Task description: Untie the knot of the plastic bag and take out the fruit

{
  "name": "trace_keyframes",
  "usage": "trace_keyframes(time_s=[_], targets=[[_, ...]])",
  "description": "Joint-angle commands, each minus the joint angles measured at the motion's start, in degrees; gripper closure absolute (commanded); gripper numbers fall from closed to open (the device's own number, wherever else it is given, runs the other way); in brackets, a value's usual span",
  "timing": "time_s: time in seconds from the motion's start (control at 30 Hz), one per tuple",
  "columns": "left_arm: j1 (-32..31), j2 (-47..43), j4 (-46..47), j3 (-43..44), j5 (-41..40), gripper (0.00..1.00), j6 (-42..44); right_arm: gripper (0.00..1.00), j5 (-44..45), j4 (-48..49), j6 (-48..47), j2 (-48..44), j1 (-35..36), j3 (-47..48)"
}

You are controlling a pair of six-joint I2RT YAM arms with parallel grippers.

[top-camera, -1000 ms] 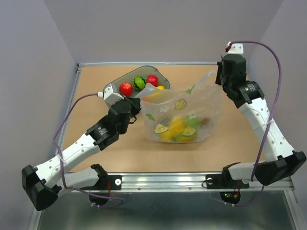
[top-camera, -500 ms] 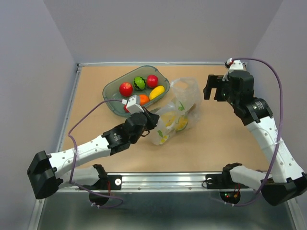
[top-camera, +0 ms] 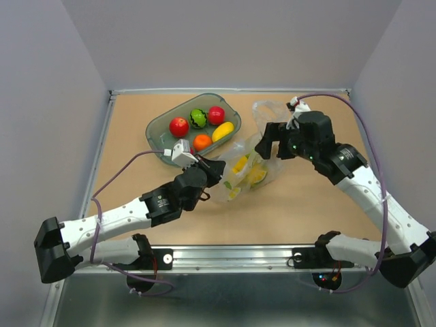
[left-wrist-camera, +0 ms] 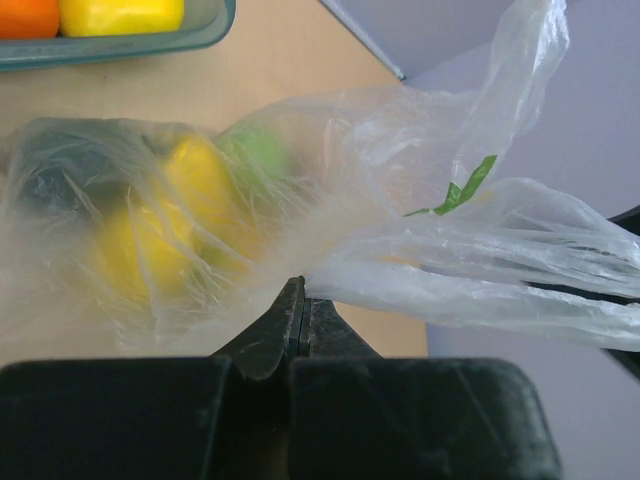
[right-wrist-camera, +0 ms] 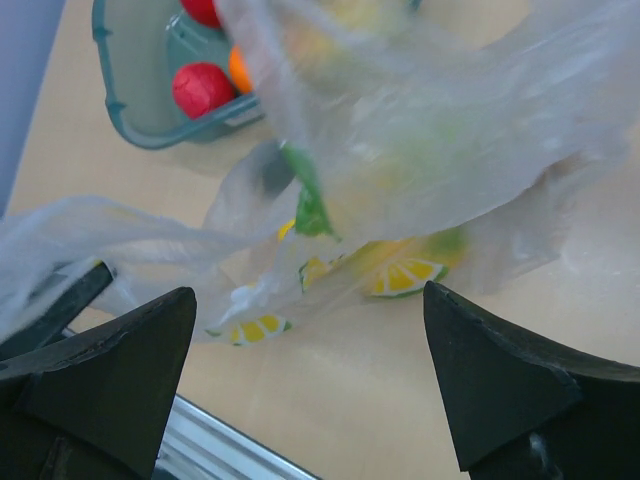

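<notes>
The clear plastic bag point(top-camera: 253, 174) lies crumpled on the table right of centre, with one loose end standing up towards the back point(top-camera: 267, 112). Yellow and green fruit point(top-camera: 240, 165) shows through it. My left gripper point(top-camera: 216, 170) is at the bag's left side, shut on a bunched strip of the film point(left-wrist-camera: 298, 292). In the left wrist view yellow fruit point(left-wrist-camera: 190, 185) and a green piece point(left-wrist-camera: 252, 155) sit inside the bag point(left-wrist-camera: 420, 260). My right gripper point(top-camera: 271, 146) hovers over the bag's right side, wide open point(right-wrist-camera: 310, 330), with film point(right-wrist-camera: 420, 130) draped ahead of it and nothing between its fingers.
The grey-green tray point(top-camera: 158, 129) stands at the back left of the bag, holding red apples point(top-camera: 179, 127), an orange, a long yellow mango and a green piece. Grey walls close off the back and both sides. A metal rail point(top-camera: 231, 255) runs along the near edge.
My right gripper has let go of the bag, opened wide and swung left and down over it. The left gripper has drawn the bag nearer and rightwards, and the bag has collapsed.
</notes>
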Motion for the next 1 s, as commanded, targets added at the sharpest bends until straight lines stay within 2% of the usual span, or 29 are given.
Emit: trace_keyframes(time_s=[0.0,0.27,0.4,0.5,0.6,0.77,0.87,0.9,0.93,0.97], targets=[[-0.7,-3.7,-0.4,0.7,-6.7,1.00,-3.3,0.00,3.1,5.5,4.0,2.0,3.6,-2.7],[-1.1,-6.5,-2.4,-0.1,-8.6,1.00,-4.8,0.12,15.2,12.2,8.5,5.0,5.0,-8.1],[-1.5,-6.9,-3.2,-0.7,-8.7,1.00,-5.4,0.12,15.4,14.6,11.8,5.7,5.0,-8.4],[-1.6,-7.2,-3.5,-1.0,-8.8,1.00,-5.8,0.06,16.5,16.9,14.5,5.5,5.0,-8.9],[-1.9,-7.0,-3.6,-0.9,-8.8,1.00,-5.4,0.04,18.4,18.3,15.6,6.0,5.0,-9.0],[-2.4,-6.5,-3.5,-0.2,-9.0,1.00,-3.8,0.09,20.8,18.9,16.8,8.0,5.0,-10.3],[-3.0,-6.8,-3.6,-0.2,-9.9,1.00,-3.5,0.31,22.1,19.3,17.0,8.9,5.0,-11.8],[-3.0,-7.1,-4.0,-0.8,-10.3,1.00,-4.7,0.42,23.6,19.3,17.0,8.8,5.0,-13.3],[-3.0,-8.2,-4.9,-1.8,-11.7,1.00,-6.5,0.60,24.5,19.2,17.1,8.4,5.0,-14.3],[-3.0,-8.8,-4.9,-1.8,-12.5,1.00,-6.5,0.69,25.4,19.2,17.1,7.9,5.0,-15.4]])
